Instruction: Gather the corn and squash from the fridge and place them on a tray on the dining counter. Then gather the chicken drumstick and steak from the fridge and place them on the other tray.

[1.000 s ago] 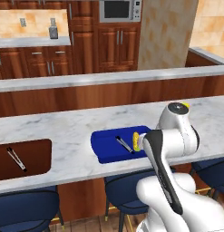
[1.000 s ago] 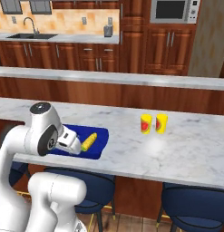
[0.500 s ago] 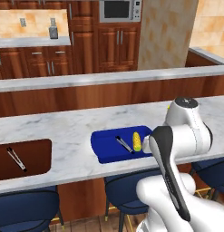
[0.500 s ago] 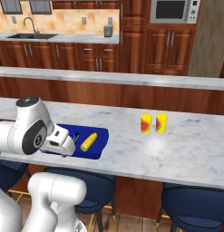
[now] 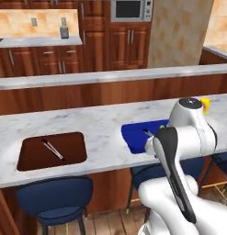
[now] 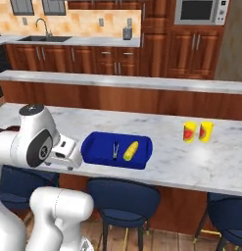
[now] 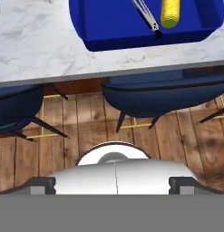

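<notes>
Claw (image 6: 68, 156) is spread wide with nothing in it, hanging just off the blue tray's (image 6: 95, 144) near-left corner. Corn (image 6: 131, 150) lies inside that tray, right next to a pair of tongs (image 6: 115, 149).

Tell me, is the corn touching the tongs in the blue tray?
Apart. The right base view shows a strip of blue tray floor between the corn and the tongs.
</notes>
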{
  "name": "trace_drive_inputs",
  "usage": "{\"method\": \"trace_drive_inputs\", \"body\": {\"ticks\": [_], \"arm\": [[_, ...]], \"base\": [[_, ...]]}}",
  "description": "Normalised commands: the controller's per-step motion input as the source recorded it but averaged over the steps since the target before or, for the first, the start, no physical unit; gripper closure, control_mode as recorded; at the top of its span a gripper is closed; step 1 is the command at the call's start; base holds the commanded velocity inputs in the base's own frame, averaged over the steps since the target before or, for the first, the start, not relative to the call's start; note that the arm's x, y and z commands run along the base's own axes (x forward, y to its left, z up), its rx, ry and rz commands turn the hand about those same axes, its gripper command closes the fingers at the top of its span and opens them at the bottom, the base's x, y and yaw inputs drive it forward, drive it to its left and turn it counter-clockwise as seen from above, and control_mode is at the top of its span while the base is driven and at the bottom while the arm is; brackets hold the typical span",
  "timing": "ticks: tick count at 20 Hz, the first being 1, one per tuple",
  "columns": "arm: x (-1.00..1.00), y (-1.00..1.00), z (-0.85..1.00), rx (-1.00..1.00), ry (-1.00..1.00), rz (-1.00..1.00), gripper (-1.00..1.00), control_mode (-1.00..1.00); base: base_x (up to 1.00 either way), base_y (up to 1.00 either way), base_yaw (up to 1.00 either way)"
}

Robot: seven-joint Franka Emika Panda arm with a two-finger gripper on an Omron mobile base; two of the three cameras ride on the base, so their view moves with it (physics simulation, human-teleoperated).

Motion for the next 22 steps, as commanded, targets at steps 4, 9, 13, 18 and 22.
{"method": "trace_drive_inputs", "body": {"ticks": [4,9,13,18,22], "arm": [[0.00,0.00,0.00,0.00,0.00,0.00,-1.00,1.00],[0.00,0.00,0.00,0.00,0.00,0.00,-1.00,1.00],[0.00,0.00,0.00,0.00,0.00,0.00,-1.00,1.00],[0.00,0.00,0.00,0.00,0.00,0.00,-1.00,1.00],[0.00,0.00,0.00,0.00,0.00,0.00,-1.00,1.00]], "base": [[-0.38,1.00,0.04],[-0.29,1.00,0.13],[-0.03,1.00,0.22],[0.02,1.00,0.32],[0.11,1.00,0.35]]}}
